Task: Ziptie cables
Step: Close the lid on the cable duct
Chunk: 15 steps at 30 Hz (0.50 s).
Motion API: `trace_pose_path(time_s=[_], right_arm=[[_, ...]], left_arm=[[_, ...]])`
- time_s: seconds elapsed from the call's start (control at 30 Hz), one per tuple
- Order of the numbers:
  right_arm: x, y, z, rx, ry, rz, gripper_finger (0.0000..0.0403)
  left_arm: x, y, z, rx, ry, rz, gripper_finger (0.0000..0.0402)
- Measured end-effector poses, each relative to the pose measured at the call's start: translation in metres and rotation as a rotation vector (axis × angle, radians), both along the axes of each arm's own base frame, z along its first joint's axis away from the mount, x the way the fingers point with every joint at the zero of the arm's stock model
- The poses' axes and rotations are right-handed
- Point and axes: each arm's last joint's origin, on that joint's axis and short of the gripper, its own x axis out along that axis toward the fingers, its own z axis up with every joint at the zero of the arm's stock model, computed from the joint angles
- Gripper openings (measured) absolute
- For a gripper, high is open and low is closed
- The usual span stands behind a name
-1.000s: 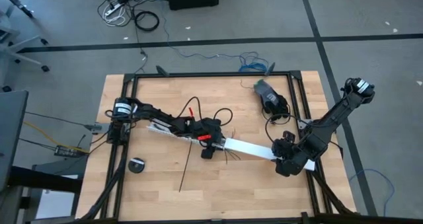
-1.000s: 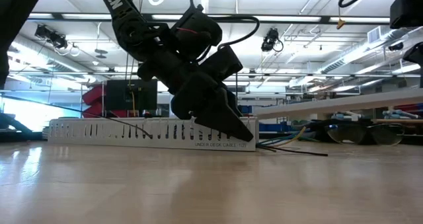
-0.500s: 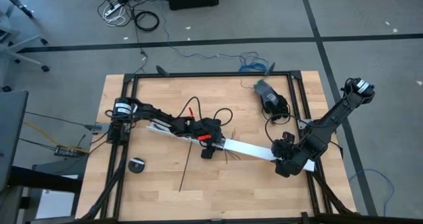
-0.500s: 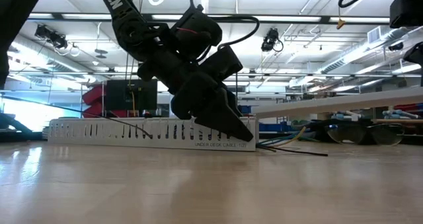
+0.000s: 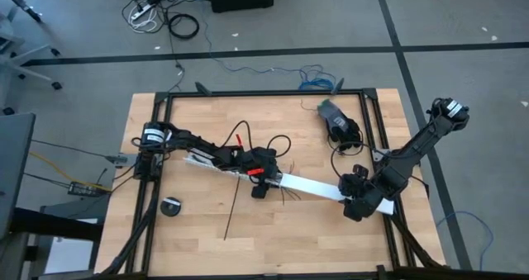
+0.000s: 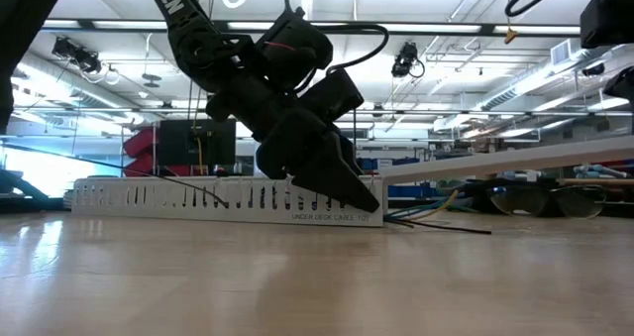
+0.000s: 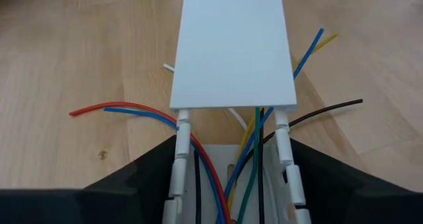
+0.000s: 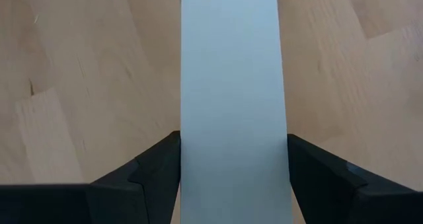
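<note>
Lower left of centre over the wooden worktop (image 5: pixel 314 230): thin straight black plastic ziptie (image 5: pixel 231 211), one end in the channel's side. Mid-frame: thin coloured cables (image 7: pixel 254 135) spilling from long white slotted channel (image 5: pixel 310 186), left end effector (image 5: pixel 259 187) clamping it. Right: right end effector (image 5: pixel 357 207) clamping the white cover's far end.

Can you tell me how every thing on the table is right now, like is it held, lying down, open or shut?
left gripper: closed around the slotted channel.
right gripper: closed around the cover's far end.
white slotted channel: lying on the table, open where the cover is off.
white cover: partly off, one end raised.
cables: loose in the channel, spilling out, not tied.
ziptie: stuck in the channel's side, free end raised.
</note>
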Motion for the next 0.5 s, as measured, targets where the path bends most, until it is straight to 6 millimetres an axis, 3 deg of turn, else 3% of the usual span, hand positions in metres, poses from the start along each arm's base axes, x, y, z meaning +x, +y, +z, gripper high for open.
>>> trace_pose_path(time_s=[0.5], right_arm=[[0.0054, -0.0032, 0.0008, -0.01, -0.018, 0.014, 0.0237]], left_arm=[[0.0, 0.0002, 0.0, 0.0, 0.0, 0.0, 0.0238]])
